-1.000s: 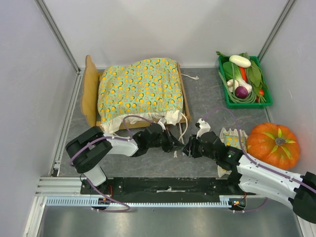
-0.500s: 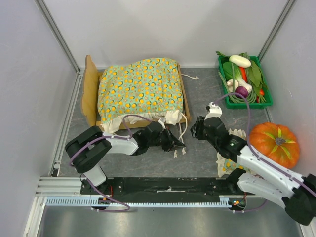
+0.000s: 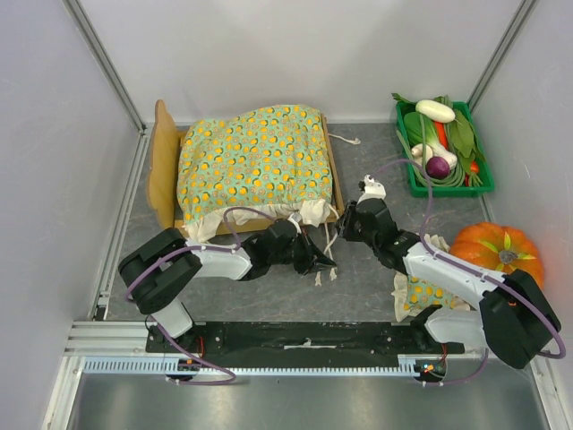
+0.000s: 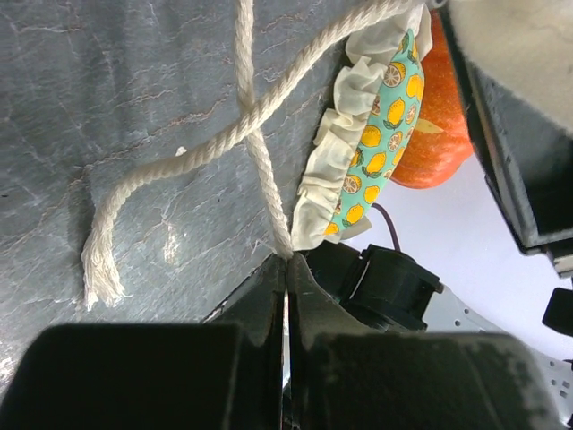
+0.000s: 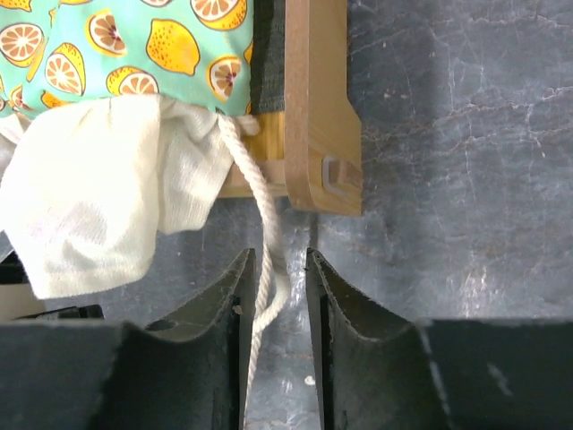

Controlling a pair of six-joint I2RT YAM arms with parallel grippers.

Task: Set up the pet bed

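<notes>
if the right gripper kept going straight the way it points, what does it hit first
The white cord lies between the right gripper's open fingers. Straight on, it would likely meet the pet bed's wooden corner next, though depth is unclear.

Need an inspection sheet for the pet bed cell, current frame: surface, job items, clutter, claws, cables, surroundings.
Surface: grey tabletop, stone-look finish.
Job's things: pet bed at rear left, headboard on the left. The blanket covers it, with white lining hanging over the near edge. The pillow is off the bed, beside the pumpkin.
Clutter: green crate of vegetables at rear right; pumpkin on the right.
Claws: left claw shut on a tie cord. Right claw open, fingers either side of the hanging cord at the bed's foot corner.
Cables: purple cables loop along both arms.
Surroundings: white walls, aluminium posts; nothing else seen.
</notes>
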